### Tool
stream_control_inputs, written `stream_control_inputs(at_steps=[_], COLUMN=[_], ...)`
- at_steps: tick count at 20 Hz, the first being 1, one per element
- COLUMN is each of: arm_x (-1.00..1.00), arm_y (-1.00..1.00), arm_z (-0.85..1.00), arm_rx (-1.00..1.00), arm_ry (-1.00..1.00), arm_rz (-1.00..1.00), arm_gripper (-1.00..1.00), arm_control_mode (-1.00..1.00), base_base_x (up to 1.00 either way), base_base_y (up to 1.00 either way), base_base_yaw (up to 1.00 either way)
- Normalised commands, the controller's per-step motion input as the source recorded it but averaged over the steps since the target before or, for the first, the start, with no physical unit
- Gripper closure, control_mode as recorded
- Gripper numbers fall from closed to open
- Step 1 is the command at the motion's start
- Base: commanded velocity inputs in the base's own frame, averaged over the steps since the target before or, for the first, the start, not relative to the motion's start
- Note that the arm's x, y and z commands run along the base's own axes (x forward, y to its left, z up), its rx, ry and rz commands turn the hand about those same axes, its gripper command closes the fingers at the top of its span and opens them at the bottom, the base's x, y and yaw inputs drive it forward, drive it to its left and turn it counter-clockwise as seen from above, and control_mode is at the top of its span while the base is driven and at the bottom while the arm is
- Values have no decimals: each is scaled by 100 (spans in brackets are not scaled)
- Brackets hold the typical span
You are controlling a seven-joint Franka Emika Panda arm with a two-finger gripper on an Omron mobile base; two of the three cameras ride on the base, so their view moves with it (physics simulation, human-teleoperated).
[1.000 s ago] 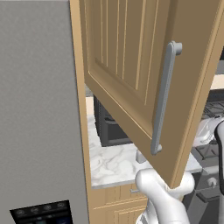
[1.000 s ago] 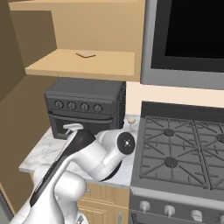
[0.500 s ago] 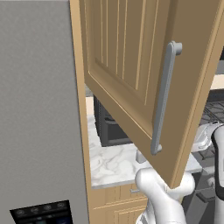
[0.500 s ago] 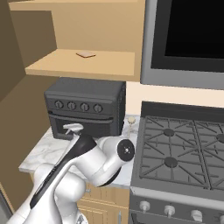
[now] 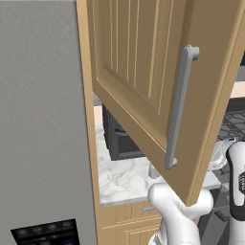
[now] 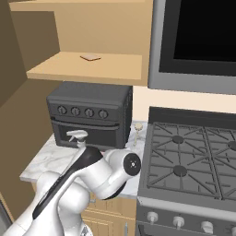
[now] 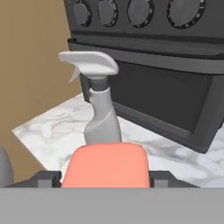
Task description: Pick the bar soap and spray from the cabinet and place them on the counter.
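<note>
Marble counter [image 7: 57, 131], grey-white spray [image 7: 98, 105] upright

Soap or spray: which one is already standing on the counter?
The spray bottle: grey, trigger-topped, upright on the marble counter in front of the dark oven. The salmon soap bar sits between the fingers of the claw.

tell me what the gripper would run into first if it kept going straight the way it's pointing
Probably the spray bottle standing on the marble counter, just past the coral bar soap between the gripper's fingers. Behind it sits the dark toaster oven; depth is uncertain.
</note>
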Motion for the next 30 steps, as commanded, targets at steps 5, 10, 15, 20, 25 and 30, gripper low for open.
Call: stream_control_inputs(at_steps=[5, 10, 15, 20, 25, 30], arm_x=[32, 31, 27, 26, 25, 16], arm_y=[0, -3, -10, -17, -11, -3], arm_z=[-26, -22, -25, -27, -19, -12], arm_rx=[0, 0, 0, 0, 0, 0], arm_ry=[3, 3, 3, 1, 1, 1], arm_rz=[0, 0, 0, 0, 0, 0], arm_gripper=[100, 100, 100, 100, 100, 100], arm_control_mode=[-100, -100, -100, -100, -100, -100], base_base_x=[0, 0, 0, 0, 0, 0], base_base_y=[0, 0, 0, 0, 0, 0], base_base_yaw=[0, 0, 0, 0, 0, 0])
